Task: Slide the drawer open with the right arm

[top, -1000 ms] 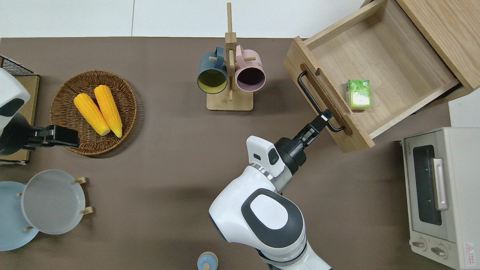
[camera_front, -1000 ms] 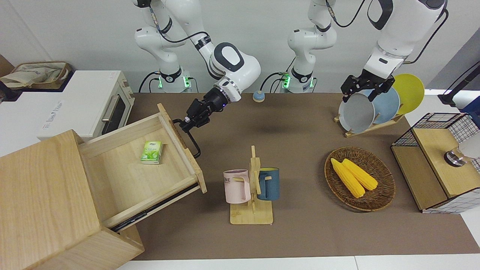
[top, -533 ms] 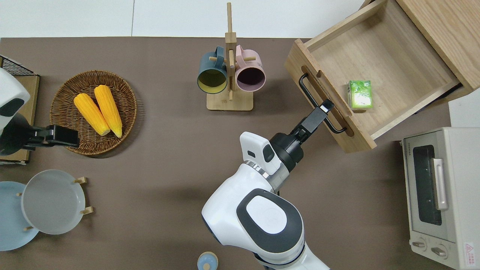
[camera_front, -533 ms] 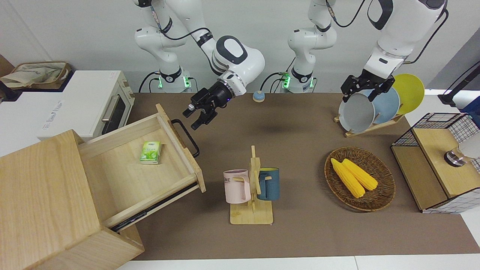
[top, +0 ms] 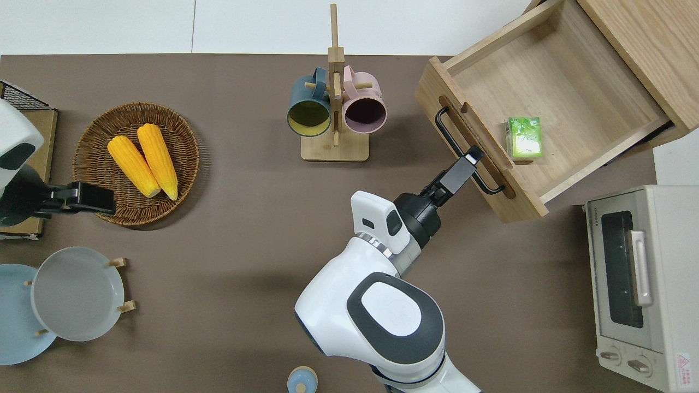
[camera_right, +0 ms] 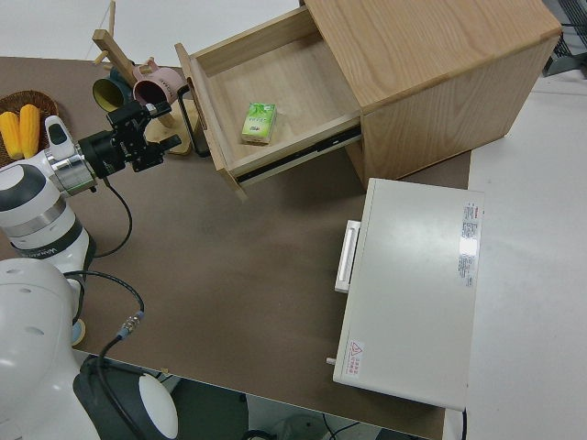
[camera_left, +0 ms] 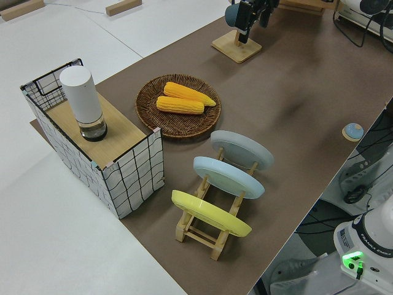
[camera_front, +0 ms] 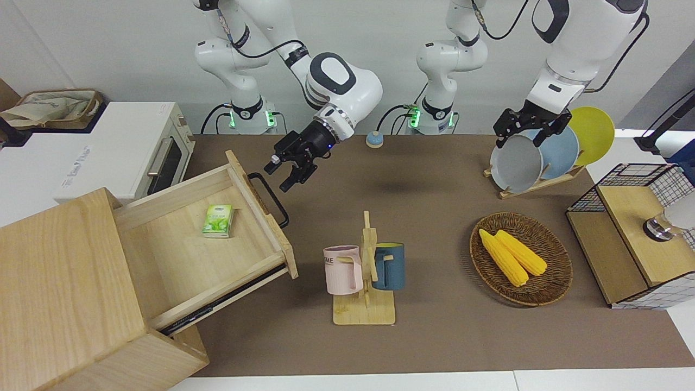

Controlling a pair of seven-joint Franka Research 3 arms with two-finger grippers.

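Note:
The drawer [camera_front: 179, 244] [top: 568, 82] [camera_right: 284, 78] stands pulled far out of the pale wooden cabinet [camera_front: 59, 282] [top: 650, 43] [camera_right: 413, 64]. Its black bar handle [camera_front: 271, 200] [top: 449, 134] is free. A small green box [camera_front: 219, 220] [top: 524, 137] [camera_right: 260, 123] lies inside the drawer. My right gripper [camera_front: 278, 176] [top: 471, 159] [camera_right: 160, 126] hangs open over the handle's end nearer the robots, holding nothing and apart from the bar. The left gripper [camera_front: 520, 140] is parked and open.
A white toaster oven [camera_front: 125, 149] [top: 639, 284] stands beside the cabinet, nearer the robots. A wooden mug rack [camera_front: 365, 271] [top: 334, 109] holds two mugs mid-table. A basket with corn [camera_front: 521, 258], a plate rack [camera_front: 537, 157] and a wire-mesh box [camera_front: 635, 233] stand toward the left arm's end.
A second ago the right gripper was shut on the drawer handle. It has since let go, opened and lifted slightly away from the bar. The drawer stays open.

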